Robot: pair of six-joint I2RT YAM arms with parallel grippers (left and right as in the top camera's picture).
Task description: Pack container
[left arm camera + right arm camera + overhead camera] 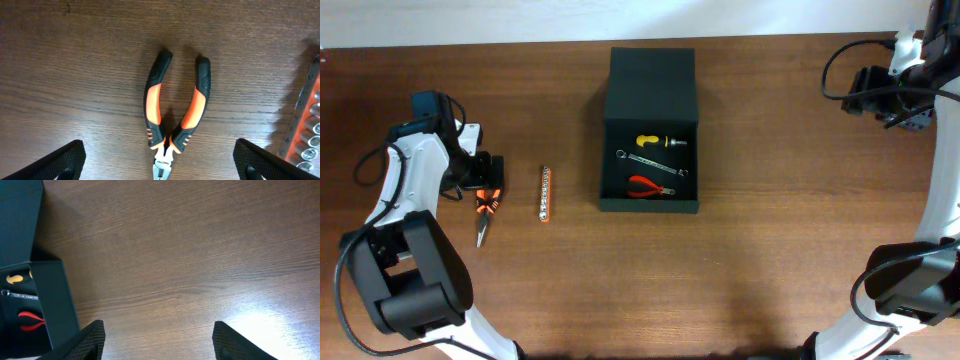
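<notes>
Packing was mid-run: three of five items sat in the container (648, 205), which stood at bench (770, 280) centre with its lid (652, 85) flapped open toward the far edge. Inside I counted one yellow-handled tool (648, 141), one wrench (652, 163) and one pair of red pliers (650, 187). Outside were one pair of orange-black pliers (170, 142) and one socket rail (545, 193), lying just beside each other but apart, well left of the box. That made two pliers in all and one of everything else. The step in hand looked like the pick of the orange-black pliers. The left end effector (161, 166) hovered directly over them, fingers wide apart and holding nothing, straddling the pivot end with the handles splayed away from the wrist camera. The next move would call for a straight descent and a close across the neck or both handles. Splayed handles may scissor shut under the squeeze, so a grab near the pivot looked safer. After that, a lift and a carry right, clearing the box wall before the drop. The right end effector (157, 342) was parked to the right of the box, near its far end, fingers also apart and empty over bare wood. From its wrist view the box wall showed at the left edge.
</notes>
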